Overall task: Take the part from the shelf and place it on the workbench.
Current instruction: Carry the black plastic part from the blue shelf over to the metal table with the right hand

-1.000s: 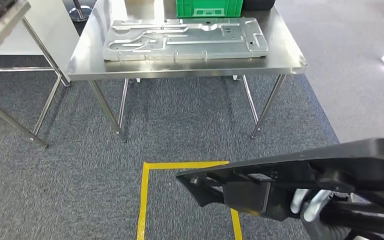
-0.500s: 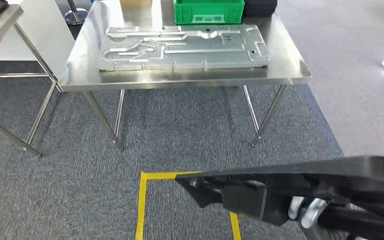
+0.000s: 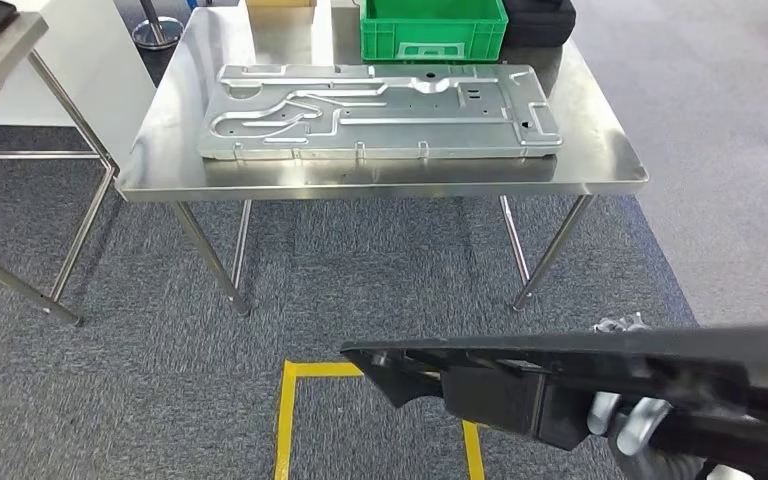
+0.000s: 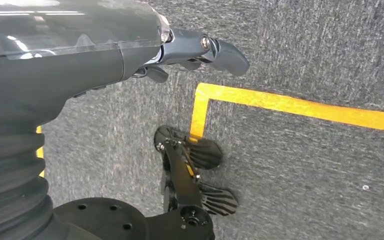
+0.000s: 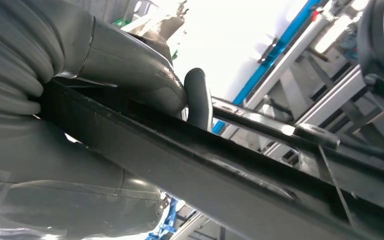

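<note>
Grey carpet, shiny steel workbench (image 3: 600, 170), right robot hand (image 5: 130, 75) gripping long black ribbed part (image 3: 580, 375), left robot hand (image 4: 200, 50) loosely spread.

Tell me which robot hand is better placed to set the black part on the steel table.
The right robot hand: it grips the black part, facing the steel table. The left robot hand hangs down over the carpet, holding nothing.

Workshop: steel workbench (image 3: 600, 180), floor tape (image 3: 285, 420)
</note>
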`<state>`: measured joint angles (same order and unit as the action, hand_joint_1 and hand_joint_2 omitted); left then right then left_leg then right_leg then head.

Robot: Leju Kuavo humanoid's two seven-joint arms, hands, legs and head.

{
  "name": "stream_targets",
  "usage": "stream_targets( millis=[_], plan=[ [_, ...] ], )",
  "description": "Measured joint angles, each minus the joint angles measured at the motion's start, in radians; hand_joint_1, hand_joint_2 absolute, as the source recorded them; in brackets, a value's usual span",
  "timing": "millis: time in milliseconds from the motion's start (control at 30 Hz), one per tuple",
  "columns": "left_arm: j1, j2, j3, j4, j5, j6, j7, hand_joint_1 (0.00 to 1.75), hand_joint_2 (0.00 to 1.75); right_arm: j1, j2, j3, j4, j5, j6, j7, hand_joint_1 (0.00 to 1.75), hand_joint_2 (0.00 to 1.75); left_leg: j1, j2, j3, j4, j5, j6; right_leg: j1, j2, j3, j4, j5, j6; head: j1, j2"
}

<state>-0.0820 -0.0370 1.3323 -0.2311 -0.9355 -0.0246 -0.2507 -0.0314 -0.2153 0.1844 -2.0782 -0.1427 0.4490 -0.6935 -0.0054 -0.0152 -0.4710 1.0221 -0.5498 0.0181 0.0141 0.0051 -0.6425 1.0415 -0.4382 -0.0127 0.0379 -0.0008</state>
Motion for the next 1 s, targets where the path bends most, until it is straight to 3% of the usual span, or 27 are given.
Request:
stream_targets(
  millis=[67,100,200,267,300,333,367,433,467,567,633,700,767,800,900,933,967,1000],
  plan=[
    [-0.002,0.002,0.004,-0.001,0.003,0.001,0.0,0.0,1.75,-0.006,0.003,-0.001,0.0,-0.003,0.008,0.0,1.66,1.75,-0.002,0.003,0.01,0.016,-0.001,-0.01,-0.008,0.001,0.029,-0.022,0.002,-0.006,-0.001,0.0],
    [-0.003,0.002,0.005,-0.001,0.004,0.001,0.0,0.0,1.75,-0.012,0.005,-0.001,0.0,-0.005,0.01,0.0,1.66,1.75,-0.001,0.004,-0.002,0.047,-0.007,-0.014,-0.013,0.0,0.045,-0.03,-0.001,-0.009,-0.003,0.0],
    [-0.008,0.002,0.006,-0.002,0.004,0.001,0.0,0.0,1.75,-0.026,0.009,0.0,0.004,-0.013,0.012,0.0,1.66,1.75,0.005,0.007,-0.12,0.227,-0.071,-0.027,-0.018,-0.001,0.077,-0.038,-0.021,-0.012,-0.009,0.0],
    [-0.005,0.002,0.008,-0.002,0.004,0.001,0.002,0.0,1.75,-0.029,0.009,0.001,0.007,-0.015,0.012,0.0,1.66,1.75,0.012,0.008,-0.182,0.275,-0.097,-0.035,-0.02,0.0,0.098,-0.038,-0.04,-0.009,-0.01,0.0],
    [-0.003,0.002,0.009,-0.002,0.005,0.001,0.003,0.0,1.75,-0.029,0.009,0.001,0.007,-0.016,0.012,0.0,1.66,1.75,0.014,0.008,-0.19,0.25,-0.079,-0.039,-0.021,0.001,0.113,-0.038,-0.051,-0.006,-0.01,0.0],
    [-0.002,0.003,0.01,-0.002,0.006,0.002,0.003,0.0,1.75,-0.03,0.009,0.002,0.007,-0.017,0.012,0.0,1.66,1.75,0.017,0.009,-0.186,0.196,-0.034,-0.042,-0.022,0.001,0.129,-0.038,-0.063,-0.002,-0.01,0.0],
    [0.0,0.003,0.011,-0.002,0.006,0.002,0.003,0.0,1.75,-0.031,0.009,0.002,0.008,-0.019,0.014,0.0,1.66,1.75,0.018,0.01,-0.178,0.129,0.028,-0.043,-0.023,0.001,0.142,-0.037,-0.076,0.003,-0.01,0.0],
    [0.002,0.003,0.013,-0.002,0.008,0.003,0.002,0.0,1.75,-0.031,0.009,0.002,0.01,-0.029,0.023,0.0,1.66,1.75,0.016,0.013,-0.167,0.038,0.11,-0.034,-0.022,0.003,0.157,-0.034,-0.097,0.015,-0.01,0.0],
    [0.004,0.003,0.014,-0.002,0.009,0.003,0.001,0.0,1.75,-0.031,0.009,0.003,0.011,-0.035,0.03,0.0,1.66,1.75,0.014,0.014,-0.166,0.023,0.125,-0.025,-0.021,0.004,0.159,-0.032,-0.102,0.021,-0.009,0.0],
    [0.005,0.002,0.014,-0.002,0.01,0.003,-0.003,0.0,1.75,-0.032,0.012,-0.001,0.012,-0.053,0.053,0.0,1.66,1.75,0.013,0.016,-0.147,0.014,0.118,-0.002,-0.022,0.004,0.162,-0.014,-0.108,0.037,-0.009,0.0],
    [0.003,0.002,0.014,-0.002,0.01,0.001,-0.005,0.0,1.75,-0.033,0.015,-0.009,0.012,-0.062,0.07,-0.001,1.66,1.75,0.016,0.017,-0.126,0.007,0.109,0.008,-0.025,0.001,0.122,0.064,-0.123,0.045,-0.006,0.0],
    [0.002,0.002,0.014,-0.002,0.01,0.001,-0.006,0.0,1.75,-0.032,0.019,-0.019,0.012,-0.069,0.085,-0.001,1.66,1.75,0.015,0.019,-0.111,0.005,0.095,0.013,-0.027,0.0,0.037,0.186,-0.166,0.051,-0.004,0.0],
    [0.002,0.002,0.015,-0.002,0.01,0.001,-0.007,0.0,1.75,-0.029,0.025,-0.029,0.012,-0.071,0.098,-0.001,1.66,1.75,0.012,0.021,-0.091,0.005,0.077,0.014,-0.027,0.0,-0.03,0.248,-0.192,0.053,-0.004,0.0],
    [0.002,0.002,0.015,-0.002,0.01,0.001,-0.007,0.0,1.75,-0.028,0.029,-0.034,0.011,-0.072,0.104,-0.001,1.66,1.75,0.011,0.023,-0.077,0.005,0.067,0.014,-0.026,-0.001,-0.041,0.231,-0.175,0.05,-0.004,0.0],
    [0.003,0.001,0.015,-0.002,0.008,0.001,-0.007,0.0,1.75,-0.024,0.04,-0.053,0.002,-0.071,0.124,-0.001,1.66,1.75,0.006,0.03,-0.034,0.002,0.034,0.009,-0.013,-0.02,-0.011,0.066,-0.036,0.023,-0.006,0.0],
    [0.003,0.0,0.015,-0.002,0.008,0.001,-0.007,0.0,1.75,-0.022,0.046,-0.059,-0.004,-0.067,0.129,-0.001,1.66,1.75,0.005,0.033,-0.024,0.0,0.025,0.005,-0.006,-0.027,-0.003,0.027,-0.007,0.013,-0.007,0.0],
    [0.003,0.0,0.015,-0.002,0.007,0.001,-0.007,0.0,1.75,-0.019,0.052,-0.066,-0.011,-0.062,0.133,-0.001,1.66,1.75,0.004,0.036,-0.014,-0.002,0.019,0.0,-0.001,-0.031,0.001,0.005,0.008,0.005,-0.007,0.0],
    [0.002,0.001,0.015,-0.002,0.007,0.001,-0.007,0.0,1.75,-0.015,0.058,-0.072,-0.02,-0.058,0.137,-0.001,1.66,1.75,0.002,0.038,-0.004,-0.002,0.018,-0.007,0.001,-0.029,0.003,0.0,0.004,0.001,-0.007,0.0]
  ],
)
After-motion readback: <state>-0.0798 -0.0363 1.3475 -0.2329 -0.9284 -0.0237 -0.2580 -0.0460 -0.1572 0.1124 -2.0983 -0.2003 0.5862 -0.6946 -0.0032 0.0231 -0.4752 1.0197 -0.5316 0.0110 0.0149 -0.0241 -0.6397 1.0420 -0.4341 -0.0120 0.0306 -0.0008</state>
